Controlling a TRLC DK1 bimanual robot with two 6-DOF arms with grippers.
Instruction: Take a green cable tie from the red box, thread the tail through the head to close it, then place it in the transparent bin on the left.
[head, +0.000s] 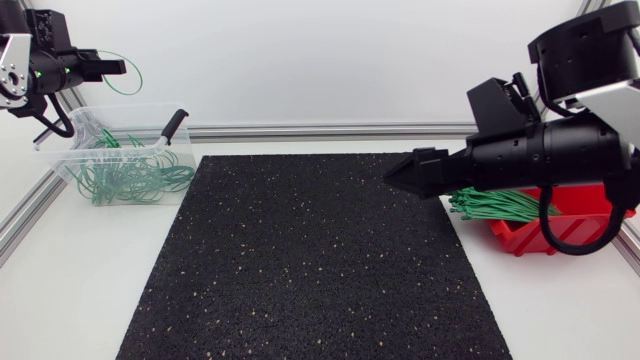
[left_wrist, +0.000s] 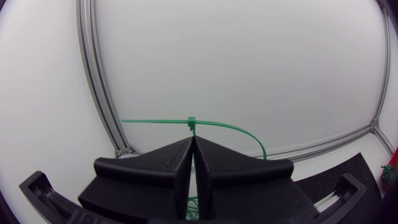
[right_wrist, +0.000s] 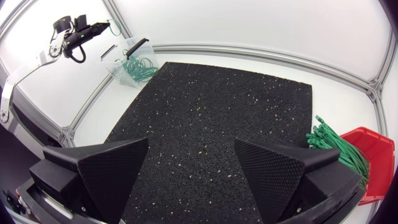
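From above, the black mat (head: 315, 255) fills the middle of the table (head: 80, 300). Taking the mat's centre as the dial, the transparent bin (head: 70, 160) sits off the mat at 10 o'clock. It holds a tangle of closed green ties (head: 135, 175), and its own black carrying handle is at its right side. At 11 o'clock from the bin the left gripper (head: 118, 67) is held high, with a looped green cable tie (head: 138, 78) curling out from its tip. At 3 o'clock the red box (head: 560, 225) stands just off the mat. A bundle of loose green ties (head: 490, 205) pokes out of it toward the mat. The right gripper (head: 400, 172) points across the mat's far right corner, and its arm covers much of the box.

In the left wrist view, the two wedges are pressed tight together on the cable tie. The tie's head sits right at their tips at 12 o'clock, and the strap runs out to both sides, bending down at 2 o'clock. Nothing else lies near it.

In the right wrist view, the fingers (right_wrist: 115, 165) stand wide apart and hold nothing, with bare mat showing between them. From that gripper, the red box and its bundle lie at 3 o'clock. The bin and the left arm are far off at 11 o'clock.
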